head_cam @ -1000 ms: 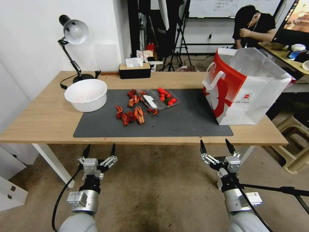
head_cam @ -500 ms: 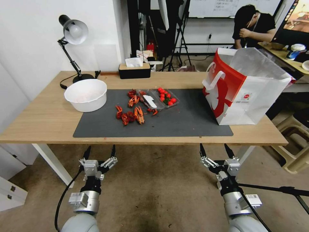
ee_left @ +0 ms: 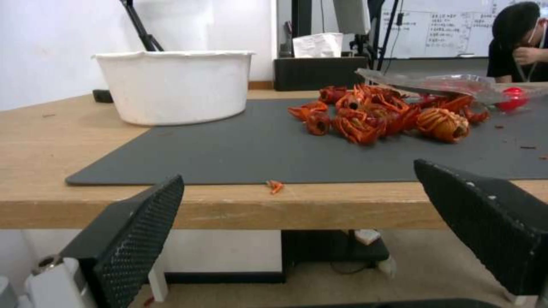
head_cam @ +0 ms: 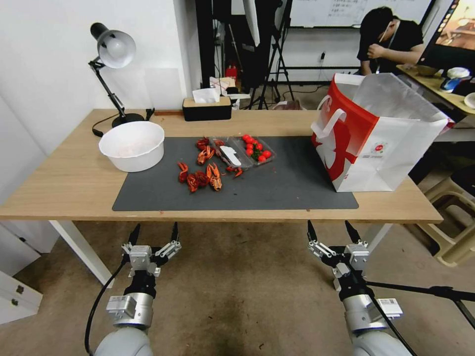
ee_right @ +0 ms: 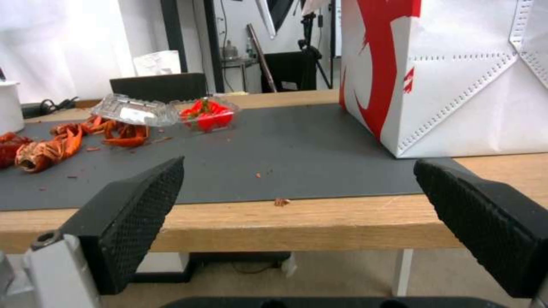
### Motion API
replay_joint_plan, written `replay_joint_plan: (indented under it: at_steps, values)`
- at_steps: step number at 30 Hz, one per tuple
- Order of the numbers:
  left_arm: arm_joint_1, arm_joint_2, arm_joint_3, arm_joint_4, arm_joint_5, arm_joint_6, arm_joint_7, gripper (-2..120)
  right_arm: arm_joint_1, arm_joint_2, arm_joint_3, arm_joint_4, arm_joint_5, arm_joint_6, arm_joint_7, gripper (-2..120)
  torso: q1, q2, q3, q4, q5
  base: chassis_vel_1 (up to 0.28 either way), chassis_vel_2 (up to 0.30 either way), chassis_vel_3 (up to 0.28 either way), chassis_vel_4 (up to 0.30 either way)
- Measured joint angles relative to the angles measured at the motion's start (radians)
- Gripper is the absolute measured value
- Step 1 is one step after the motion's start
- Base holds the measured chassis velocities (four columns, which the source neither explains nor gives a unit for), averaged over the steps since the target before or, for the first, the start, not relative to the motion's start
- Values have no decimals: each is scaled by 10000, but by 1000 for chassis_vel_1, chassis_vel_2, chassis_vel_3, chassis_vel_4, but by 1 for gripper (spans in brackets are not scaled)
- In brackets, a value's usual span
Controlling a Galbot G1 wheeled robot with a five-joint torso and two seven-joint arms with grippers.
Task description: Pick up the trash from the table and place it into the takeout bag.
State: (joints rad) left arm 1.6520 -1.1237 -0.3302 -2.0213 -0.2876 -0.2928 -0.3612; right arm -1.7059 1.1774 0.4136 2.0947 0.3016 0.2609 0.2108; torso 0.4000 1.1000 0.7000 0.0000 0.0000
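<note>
Below the table (head_cam: 74, 183) edge, both tools, left tool (head_cam: 153, 231) and right tool (head_cam: 332, 231), hang released; takeout bag (head_cam: 376, 143) stands upright, mouth up.

Both claws (head_cam: 153, 231) (head_cam: 333, 230) slightly lower

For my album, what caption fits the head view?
Both grippers, left and right, wait open below the table, crayfish shells and takeout bag.

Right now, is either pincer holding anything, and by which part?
Nothing is held. The left pincer and right pincer hang open below the table edge.
</note>
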Motion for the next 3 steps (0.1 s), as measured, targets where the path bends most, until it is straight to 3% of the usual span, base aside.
replay_joint_plan:
  at_steps: [3]
  values:
    - [-2, 2, 3, 0, 0, 0, -2, 100, 0, 0, 2, -2, -3, 0, 1, 100, 0, 0, 0, 0, 0, 0, 0, 0, 0]
